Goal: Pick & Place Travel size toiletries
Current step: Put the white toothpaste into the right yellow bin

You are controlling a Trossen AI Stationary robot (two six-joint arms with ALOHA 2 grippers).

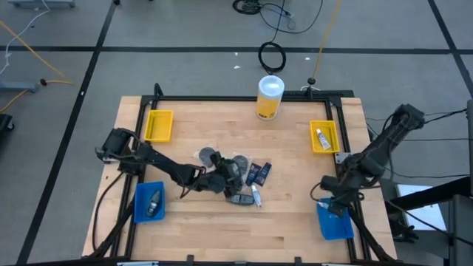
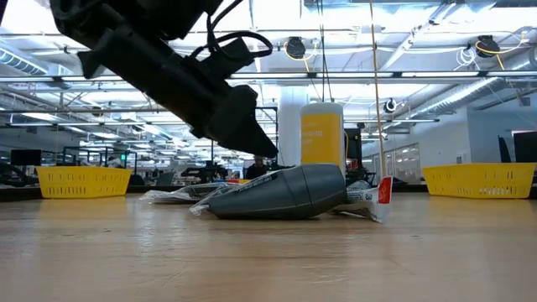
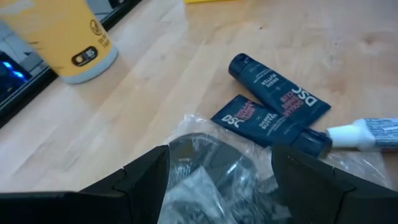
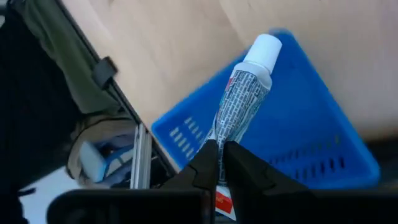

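Observation:
The toiletries lie in a heap at the table's middle [image 1: 236, 177]: a round dark disc in clear wrap [image 3: 208, 177], two dark blue capped tubes, a white tube [image 3: 367, 134] and a dark grey bottle lying on its side [image 2: 285, 193]. My left gripper [image 3: 221, 155] is open and low over the heap [image 1: 214, 179], one finger on each side of the wrapped disc. My right gripper [image 1: 334, 205] is shut on another white tube [image 4: 245, 93] above the near right blue bin [image 4: 311, 124]. My left gripper straddles the wrapped disc; whether its fingers touch the wrap, I cannot tell. My right gripper pinches the white tube near its flat crimped end [image 4: 222, 134] between the two fingers. The tube points away from the fingers, white cap [image 4: 264, 50] farthest out, lifted clear over the blue bin.
A tall yellow cylinder with a white lid [image 1: 270, 96] stands at the far edge. Yellow bins sit far left [image 1: 159, 125] and far right [image 1: 324, 137], the right one holding a tube. The near left blue bin [image 1: 139, 214] holds an item. A black frame edges the table.

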